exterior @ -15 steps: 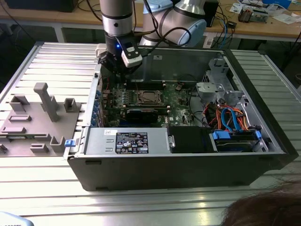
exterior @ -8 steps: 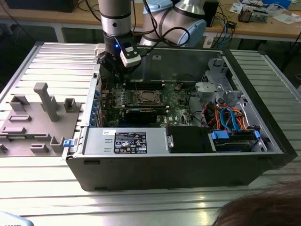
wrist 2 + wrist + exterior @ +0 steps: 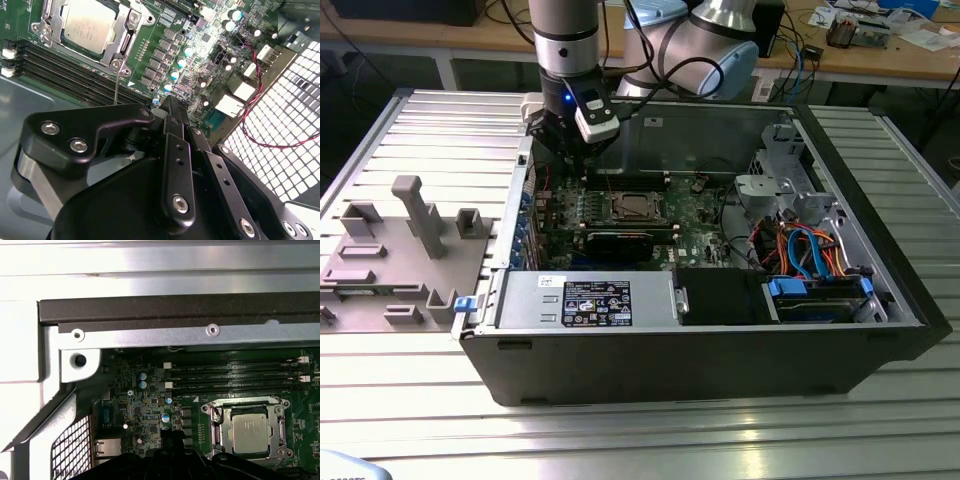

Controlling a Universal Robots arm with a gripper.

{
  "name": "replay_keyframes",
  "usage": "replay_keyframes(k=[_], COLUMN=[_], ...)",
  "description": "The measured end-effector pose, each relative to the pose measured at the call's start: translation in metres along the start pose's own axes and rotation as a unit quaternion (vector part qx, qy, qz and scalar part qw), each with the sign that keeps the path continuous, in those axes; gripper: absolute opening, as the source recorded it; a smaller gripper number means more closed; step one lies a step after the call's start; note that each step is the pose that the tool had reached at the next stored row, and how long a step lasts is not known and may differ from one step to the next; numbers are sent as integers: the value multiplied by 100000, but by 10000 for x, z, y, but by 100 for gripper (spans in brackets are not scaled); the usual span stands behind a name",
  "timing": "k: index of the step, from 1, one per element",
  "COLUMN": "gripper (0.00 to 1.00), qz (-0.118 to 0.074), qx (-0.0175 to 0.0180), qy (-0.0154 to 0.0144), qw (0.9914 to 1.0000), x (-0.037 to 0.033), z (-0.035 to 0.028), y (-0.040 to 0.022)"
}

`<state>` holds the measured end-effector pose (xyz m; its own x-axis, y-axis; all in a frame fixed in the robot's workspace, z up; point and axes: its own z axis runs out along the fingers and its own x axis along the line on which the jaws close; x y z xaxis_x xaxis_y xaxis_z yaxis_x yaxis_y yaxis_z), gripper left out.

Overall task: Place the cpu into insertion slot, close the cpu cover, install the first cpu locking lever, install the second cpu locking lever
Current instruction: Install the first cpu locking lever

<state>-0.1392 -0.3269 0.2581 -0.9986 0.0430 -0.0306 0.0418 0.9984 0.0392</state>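
Hovering near one seated cpu (image 3: 86, 25), the claw (image 3: 167, 107) looks pressed together, empty.

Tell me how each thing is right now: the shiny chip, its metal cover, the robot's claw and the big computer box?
cpu: lying flat in place, its top showing through the cover's window.
cpu cover: down over the chip's edges.
gripper: shut, holding nothing, above the circuit board beside the chip.
computer case: open, lying on its side, insides showing.
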Motion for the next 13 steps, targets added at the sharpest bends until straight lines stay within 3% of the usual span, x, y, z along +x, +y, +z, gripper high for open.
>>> replay_keyframes(k=[4, 8, 10, 13], gripper=[11, 11, 11, 11], qz=[9, 16, 49, 127], qx=[-47, -151, -394, -1059], qy=[17, 62, 123, 189], qw=[100000, 100000, 99999, 99994], x=[-2, -71, -117, -157], z=[-1, 5, 9, 14], y=[0, 5, 9, 28])
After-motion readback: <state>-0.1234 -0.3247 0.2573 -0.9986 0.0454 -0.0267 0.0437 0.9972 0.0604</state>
